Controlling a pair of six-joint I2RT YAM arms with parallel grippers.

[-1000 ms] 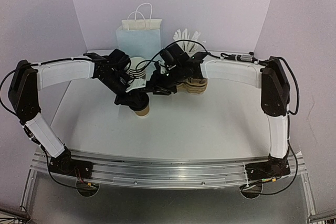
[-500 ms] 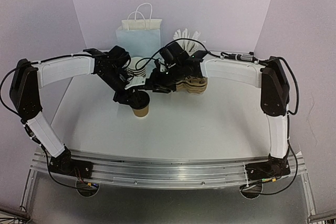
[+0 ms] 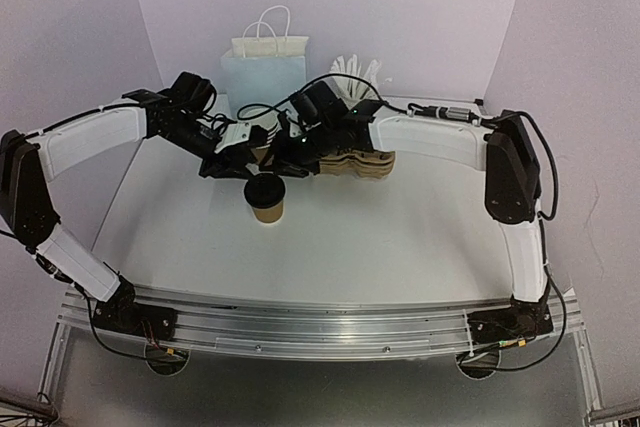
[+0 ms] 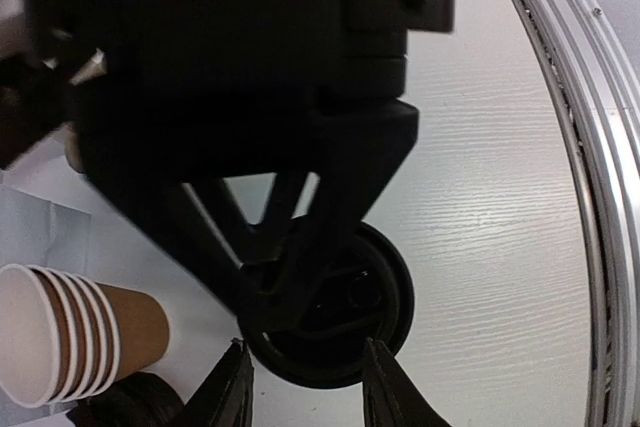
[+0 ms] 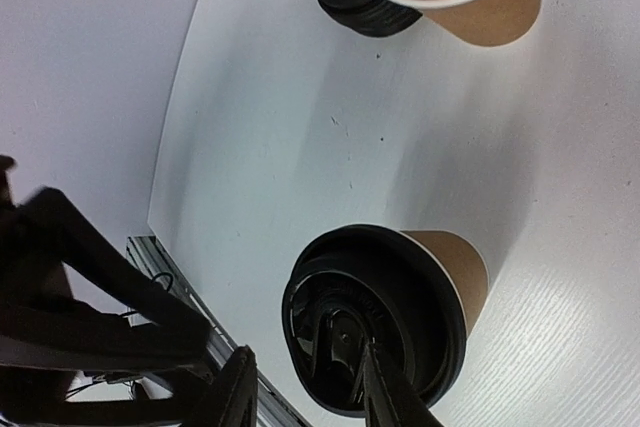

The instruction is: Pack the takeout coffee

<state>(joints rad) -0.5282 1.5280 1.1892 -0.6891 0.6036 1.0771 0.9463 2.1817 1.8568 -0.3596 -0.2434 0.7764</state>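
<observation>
Cup: a brown paper cup (image 3: 268,210) stands on the table (image 3: 420,237), a little left of the middle and nearer the arm bases than the blue bag (image 3: 263,77).
Axis: upright, with the long axis vertical, the narrow base on the table and the wide mouth up.
Lid: a round black lid (image 3: 265,188) caps the cup, lying flat and facing straight up.
Spare cups: a nested stack of cups (image 4: 120,332) stands upright just behind the capped cup. Its long axis is vertical, and its white rims face up.
Spare lids: a black pile of lids (image 5: 362,5) sits right beside the stack.
Left gripper (image 4: 306,347): its fingers are spread with nothing between them. It hangs to the left of and behind the cup, clear of it.
Right gripper (image 5: 308,352): its fingers are spread and pinch nothing. It points down at the lid from behind, and I cannot tell whether the tips touch it.
Back wall: the bag stands upright, with a white holder of sticks (image 3: 358,72) to its right.
</observation>
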